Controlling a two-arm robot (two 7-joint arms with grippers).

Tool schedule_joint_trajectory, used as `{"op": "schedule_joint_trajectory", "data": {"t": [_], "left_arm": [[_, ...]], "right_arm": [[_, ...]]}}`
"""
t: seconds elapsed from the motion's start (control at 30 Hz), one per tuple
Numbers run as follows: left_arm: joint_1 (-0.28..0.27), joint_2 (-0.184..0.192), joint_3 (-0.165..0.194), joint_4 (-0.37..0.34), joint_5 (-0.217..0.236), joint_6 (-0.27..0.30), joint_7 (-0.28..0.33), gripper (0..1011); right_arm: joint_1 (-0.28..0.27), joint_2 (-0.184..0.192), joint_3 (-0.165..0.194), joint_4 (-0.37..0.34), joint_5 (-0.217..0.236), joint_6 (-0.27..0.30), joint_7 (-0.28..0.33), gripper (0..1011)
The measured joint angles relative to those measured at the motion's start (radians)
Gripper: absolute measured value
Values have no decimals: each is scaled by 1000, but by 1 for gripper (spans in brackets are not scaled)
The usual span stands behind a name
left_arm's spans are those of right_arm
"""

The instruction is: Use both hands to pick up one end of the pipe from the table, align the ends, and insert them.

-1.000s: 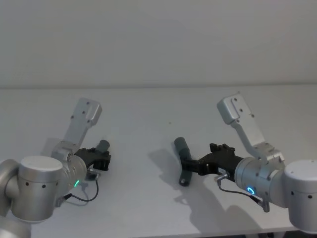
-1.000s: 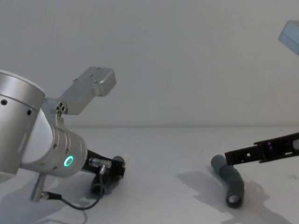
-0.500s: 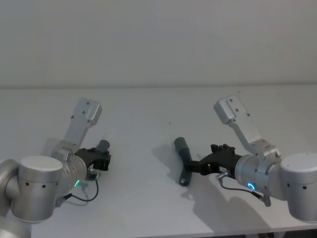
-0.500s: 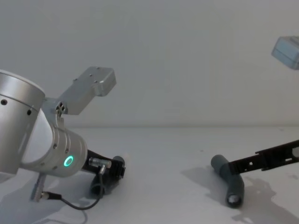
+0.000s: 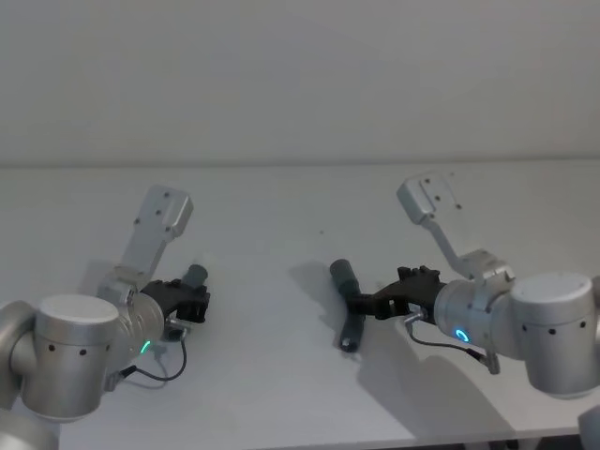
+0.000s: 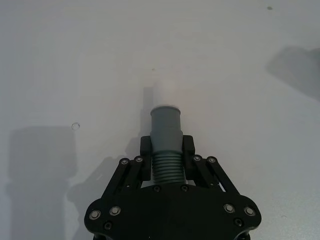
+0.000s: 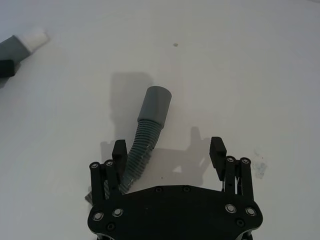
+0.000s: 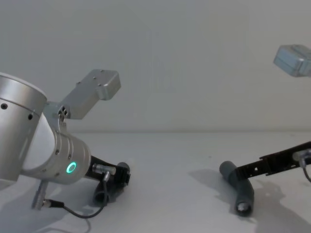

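One white worktop [image 5: 281, 211] carries both arms. Low on its left side, the left gripper [image 6: 166, 150] is clamped on the white-tipped pipe piece [image 6: 166, 127]. Near the middle, the right gripper [image 7: 168, 152], fingers spread, straddles the socket pipe piece [image 7: 150, 117], which lies flat just beside one finger.

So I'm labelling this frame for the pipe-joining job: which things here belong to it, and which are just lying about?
Belongs to the job:
left gripper, shut on the white-tipped pipe piece
right gripper, open, at the socket pipe piece
table

Just there:
dark speck on the table
faint smudge on the table
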Motion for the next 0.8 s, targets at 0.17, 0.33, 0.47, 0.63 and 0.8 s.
{"op": "schedule_joint_trajectory", "data": {"t": [0.17, 0.33, 0.47, 0.63, 0.8], "left_arm": [[0, 0, 0, 0, 0, 0, 0, 322], [0, 0, 0, 0, 0, 0, 0, 322], [0, 0, 0, 0, 0, 0, 0, 322], [0, 0, 0, 0, 0, 0, 0, 322], [0, 0, 0, 0, 0, 0, 0, 322]], "right_arm": [[11, -26, 5, 19, -3, 16, -16, 1002], [16, -52, 11, 30, -5, 33, -34, 1002], [17, -75, 17, 35, -6, 50, -48, 1002], [17, -90, 20, 36, -8, 64, -57, 1002], [19, -100, 19, 37, -12, 75, -61, 1002]]}}
